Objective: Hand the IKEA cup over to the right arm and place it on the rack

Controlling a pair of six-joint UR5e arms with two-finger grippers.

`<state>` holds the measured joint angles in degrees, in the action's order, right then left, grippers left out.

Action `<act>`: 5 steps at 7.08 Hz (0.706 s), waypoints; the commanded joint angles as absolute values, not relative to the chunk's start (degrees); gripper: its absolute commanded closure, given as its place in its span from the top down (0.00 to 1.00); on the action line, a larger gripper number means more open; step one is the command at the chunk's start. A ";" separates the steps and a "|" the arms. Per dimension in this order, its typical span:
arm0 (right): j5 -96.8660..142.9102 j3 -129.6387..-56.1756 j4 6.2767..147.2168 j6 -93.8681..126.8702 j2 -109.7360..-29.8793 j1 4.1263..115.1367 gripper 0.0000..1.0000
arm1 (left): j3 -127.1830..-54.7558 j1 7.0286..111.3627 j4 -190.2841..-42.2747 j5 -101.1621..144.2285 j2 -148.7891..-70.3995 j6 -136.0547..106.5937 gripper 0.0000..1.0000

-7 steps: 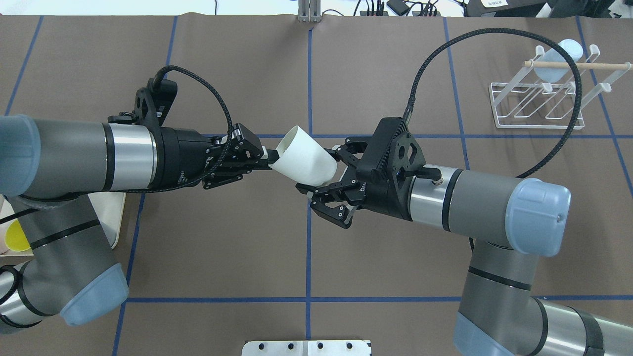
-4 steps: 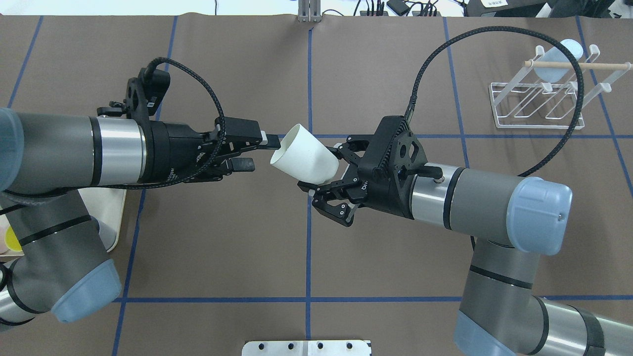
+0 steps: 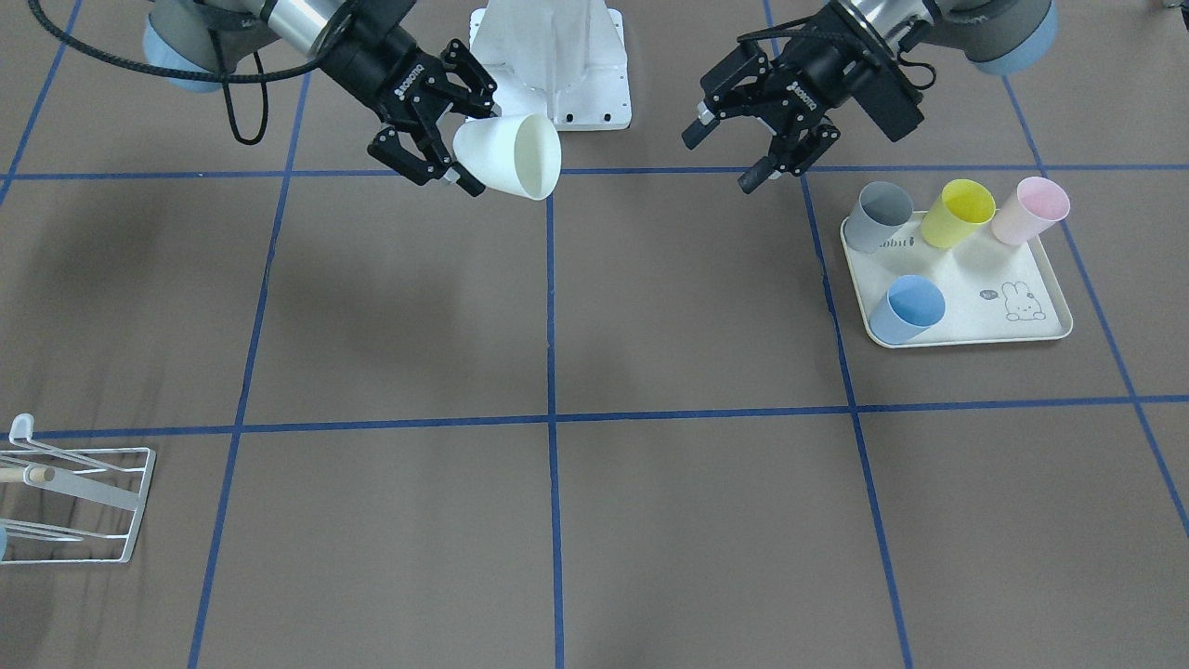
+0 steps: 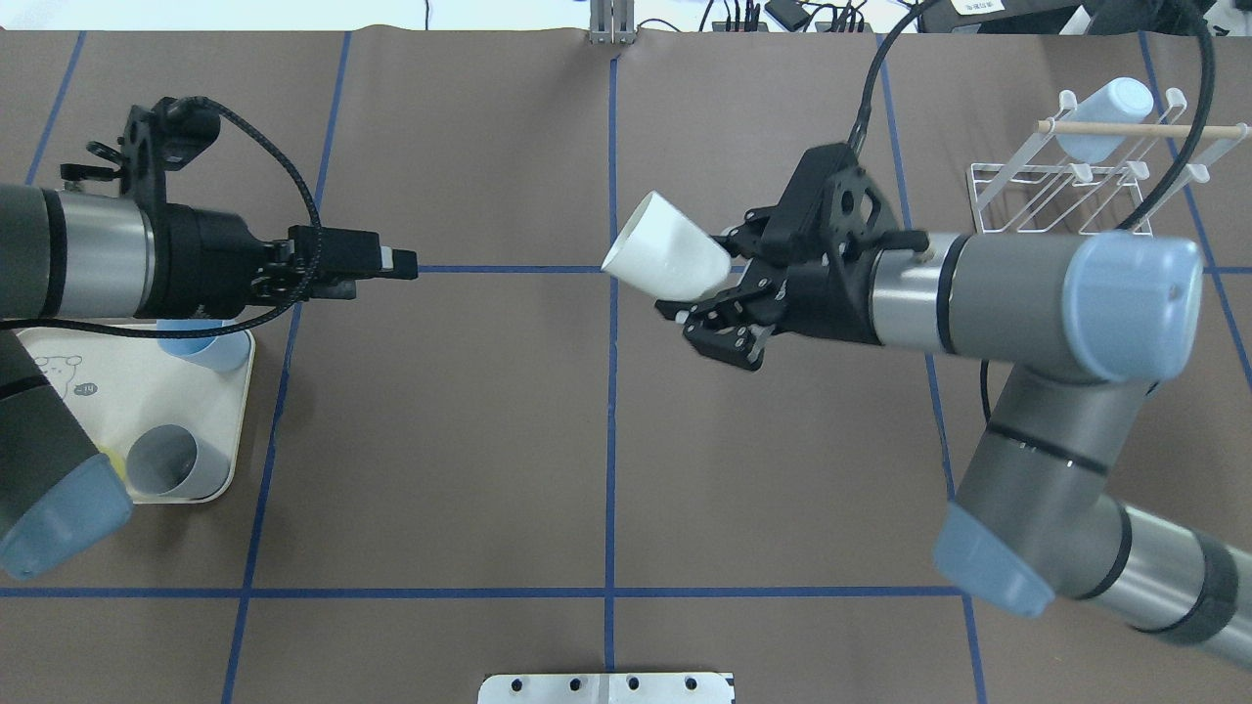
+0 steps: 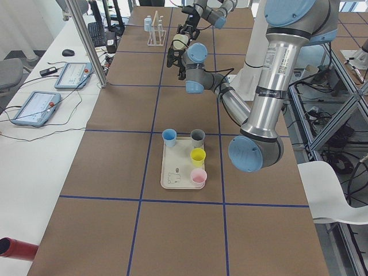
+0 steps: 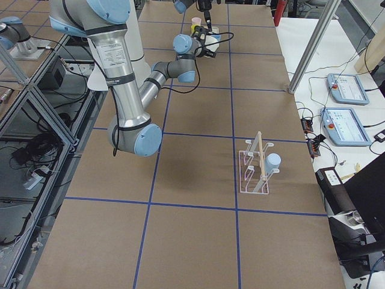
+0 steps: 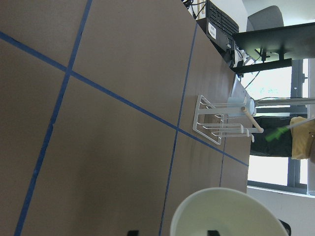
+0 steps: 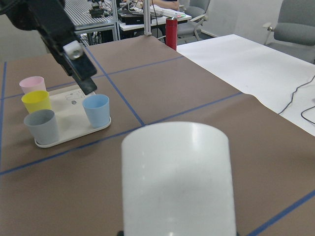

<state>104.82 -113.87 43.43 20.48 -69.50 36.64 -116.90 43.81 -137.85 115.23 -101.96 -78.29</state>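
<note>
Six cups in all. Four stand on the tray (image 3: pixel 1022 332): one grey cup (image 3: pixel 881 216), one yellow cup (image 3: pixel 962 212), one pink cup (image 3: pixel 1029 209), one blue cup (image 3: pixel 908 308). One white cup (image 3: pixel 509 156) is well apart from the tray, up in the right hand (image 3: pixel 474 141). One pale blue cup (image 4: pixel 1103 112) sits on the rack (image 4: pixel 1066 250), farthest from the tray. One tray and one rack are on the bench (image 3: pixel 650 511). Two hands; the left hand (image 3: pixel 723 160) hangs near the tray, fingers spread, holding nothing.

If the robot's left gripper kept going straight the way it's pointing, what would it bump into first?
Probably the bench top. The open left gripper points down, below the white cup held by the right gripper, with nothing in its way, though matching their heights is hard.
</note>
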 commanded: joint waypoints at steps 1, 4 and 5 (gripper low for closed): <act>119.40 -113.38 54.27 13.25 -69.87 49.62 0.05 | -117.07 46.74 -137.81 115.66 -97.84 -67.98 1.00; 118.83 -112.77 76.14 -10.36 -69.52 58.94 0.00 | -117.95 48.08 -137.90 115.58 -93.96 -60.12 1.00; 118.48 -111.37 80.12 -18.81 -69.52 61.93 0.00 | -118.04 48.08 -137.99 115.58 -93.96 -60.20 1.00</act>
<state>118.73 -112.52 73.87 -8.12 -69.59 57.97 -117.80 48.00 -137.89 115.61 -94.34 -60.59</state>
